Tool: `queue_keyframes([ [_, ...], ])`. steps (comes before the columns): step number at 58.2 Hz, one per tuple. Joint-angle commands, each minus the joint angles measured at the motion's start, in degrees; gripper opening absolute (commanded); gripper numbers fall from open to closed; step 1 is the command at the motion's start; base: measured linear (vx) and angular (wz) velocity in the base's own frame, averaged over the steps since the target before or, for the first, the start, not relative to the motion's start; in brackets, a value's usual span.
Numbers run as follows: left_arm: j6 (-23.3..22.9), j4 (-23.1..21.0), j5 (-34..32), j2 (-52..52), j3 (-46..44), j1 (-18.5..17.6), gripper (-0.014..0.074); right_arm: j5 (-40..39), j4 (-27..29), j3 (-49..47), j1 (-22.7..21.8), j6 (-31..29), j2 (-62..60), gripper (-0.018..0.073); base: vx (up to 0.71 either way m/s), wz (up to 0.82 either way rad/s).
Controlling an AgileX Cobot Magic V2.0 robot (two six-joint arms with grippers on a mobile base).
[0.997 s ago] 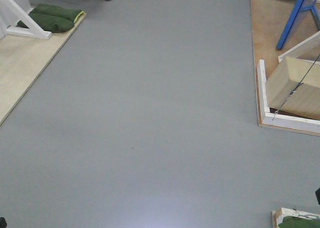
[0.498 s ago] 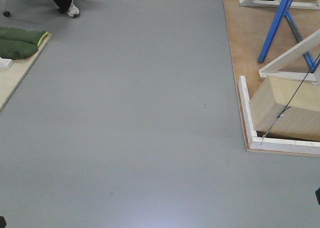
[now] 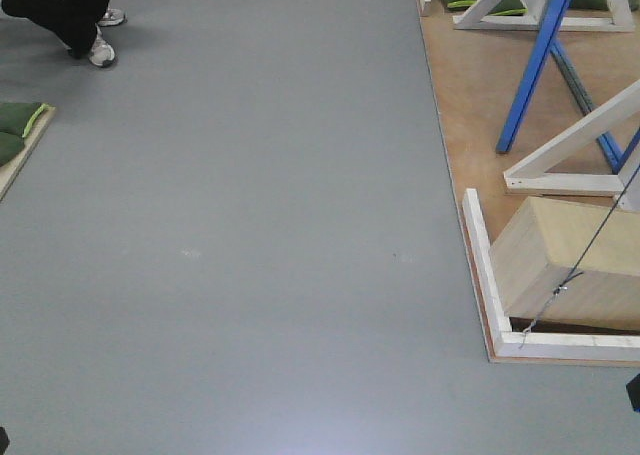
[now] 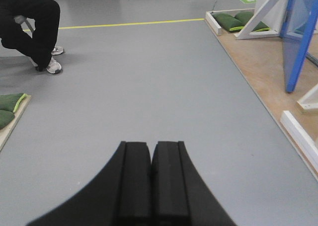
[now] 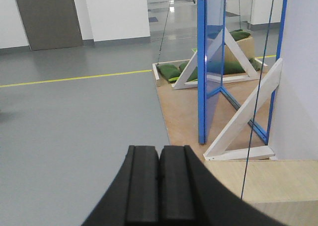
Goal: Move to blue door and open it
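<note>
The blue door (image 5: 210,62) stands nearly edge-on on a wooden platform at the right. It is a tall glossy blue panel, with a bit of silver hardware at its top edge. It also shows at the right edge of the left wrist view (image 4: 299,32). In the front view only its blue leg and brace (image 3: 531,70) show. My left gripper (image 4: 151,149) is shut and empty over the grey floor. My right gripper (image 5: 159,154) is shut and empty, well short of the door.
A white-rimmed wooden platform (image 3: 479,265) carries a pale wooden box (image 3: 570,260), white diagonal braces (image 3: 575,145) and green sandbags (image 5: 171,71). A white wall panel (image 5: 300,72) is far right. A seated person's legs (image 3: 75,15) are at upper left, and more sandbags (image 3: 15,125) at left.
The whole view has shifted. The right platform and blue frame slid left and came closer, the left sandbags slid toward the left edge, and the person's legs came further into view.
</note>
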Motion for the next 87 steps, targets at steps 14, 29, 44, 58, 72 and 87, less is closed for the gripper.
queue_keyframes([
  [14, -0.4, -0.1, -4.8, -1.0, -1.7, 0.5, 0.0073, -4.9, -0.2, 0.1, 0.1, -0.3, -1.1, 0.0008, 0.42, -0.07],
  [29, -0.4, -0.1, -4.8, -1.0, -1.7, 0.5, 0.0073, -4.9, -0.2, 0.1, 0.1, -0.3, -1.1, 0.0008, 0.41, -0.1],
  [44, -0.4, -0.1, -4.8, -1.0, -1.7, 0.5, 0.0073, -4.9, -0.2, 0.1, 0.1, -0.3, -1.1, 0.0008, 0.4, -0.04],
  [58, -0.4, -0.1, -4.8, -1.0, -1.7, 0.5, 0.0073, -5.0, -0.2, 0.1, 0.1, -0.3, -1.1, 0.0008, 0.39, 0.0],
  [72, -0.4, -0.1, -4.8, -1.0, -1.7, 0.5, 0.0073, -5.0, -0.2, 0.1, 0.1, -0.3, -1.0, 0.0008, 0.39, -0.01],
  [87, -0.4, -0.1, -4.8, -1.0, -1.7, 0.5, 0.0073, -5.0, -0.2, 0.0, 0.1, -0.3, -1.0, 0.0008, 0.37, -0.01],
])
